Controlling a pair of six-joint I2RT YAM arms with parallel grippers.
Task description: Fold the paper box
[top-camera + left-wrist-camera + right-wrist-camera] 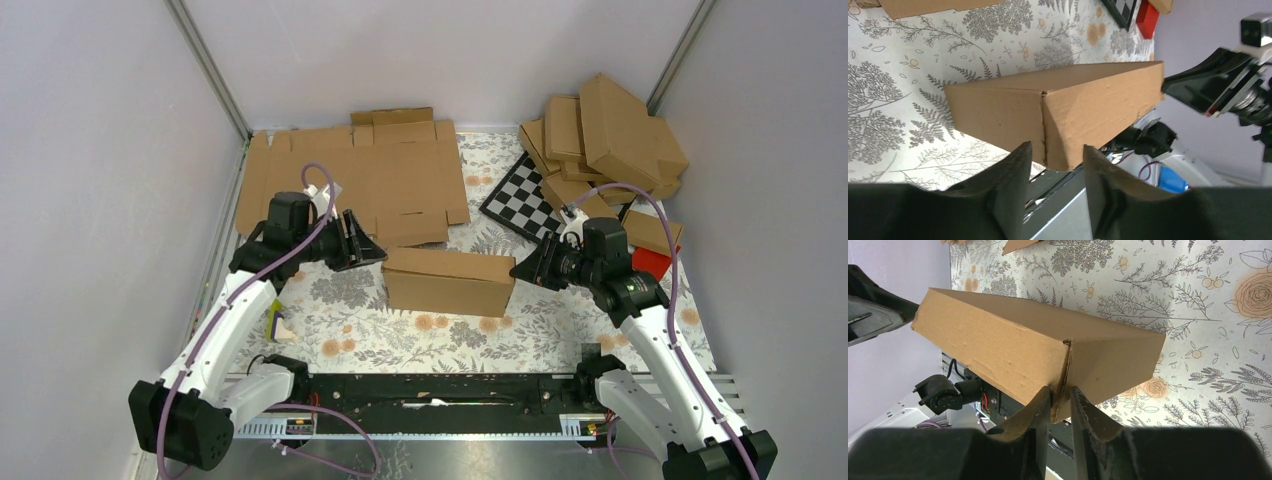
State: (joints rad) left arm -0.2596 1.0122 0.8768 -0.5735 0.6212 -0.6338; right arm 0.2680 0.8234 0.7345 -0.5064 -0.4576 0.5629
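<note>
The paper box (447, 280) is a closed brown cardboard box standing on its long side in the middle of the floral mat, between my two grippers. My left gripper (375, 250) is at the box's left end. In the left wrist view the left gripper (1055, 145) is open, its fingers standing either side of the near corner of the box (1073, 110) without pinching it. My right gripper (520, 270) is at the right end. In the right wrist view the right gripper (1060, 389) is partly open at the corner seam of the box (1013, 345).
Flat brown cardboard sheets (370, 175) lie at the back. A pile of folded boxes (605, 135) sits at the back right, with a checkered board (520, 200) and a red item (650, 262) beside it. A black rail (430, 390) runs along the near edge.
</note>
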